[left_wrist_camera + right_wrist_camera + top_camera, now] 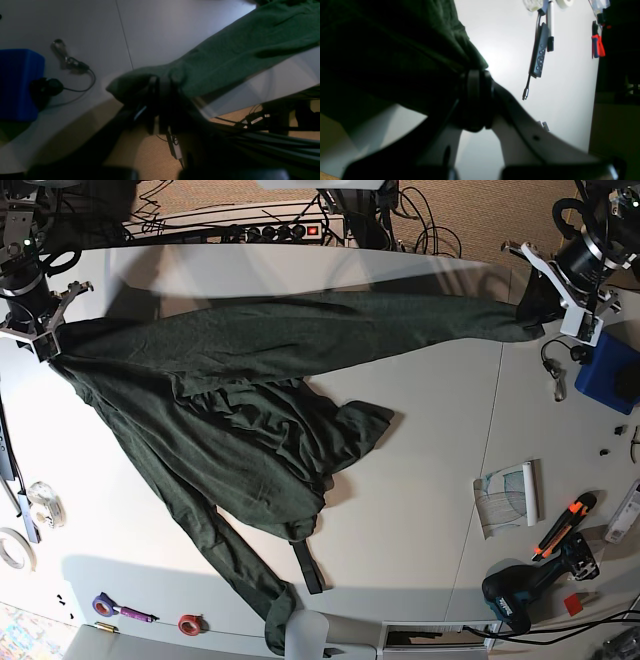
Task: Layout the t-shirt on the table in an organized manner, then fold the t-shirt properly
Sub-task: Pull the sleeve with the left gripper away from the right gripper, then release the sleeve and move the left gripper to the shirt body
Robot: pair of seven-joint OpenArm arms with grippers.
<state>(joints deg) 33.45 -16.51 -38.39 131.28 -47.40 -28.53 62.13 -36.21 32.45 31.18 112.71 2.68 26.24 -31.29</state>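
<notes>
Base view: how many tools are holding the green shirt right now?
2. The left tool grips the shirt at the view's upper right; the right tool grips it at the upper left.

blue box [600, 375], black drill [515, 592], orange-handled knife [562, 528] and curled paper sheet [508, 500] on one side; tape roll [12, 552] opposite.

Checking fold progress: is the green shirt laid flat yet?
No. The dark green fabric shirt is stretched between left gripper and right gripper, its middle bunched.
</notes>
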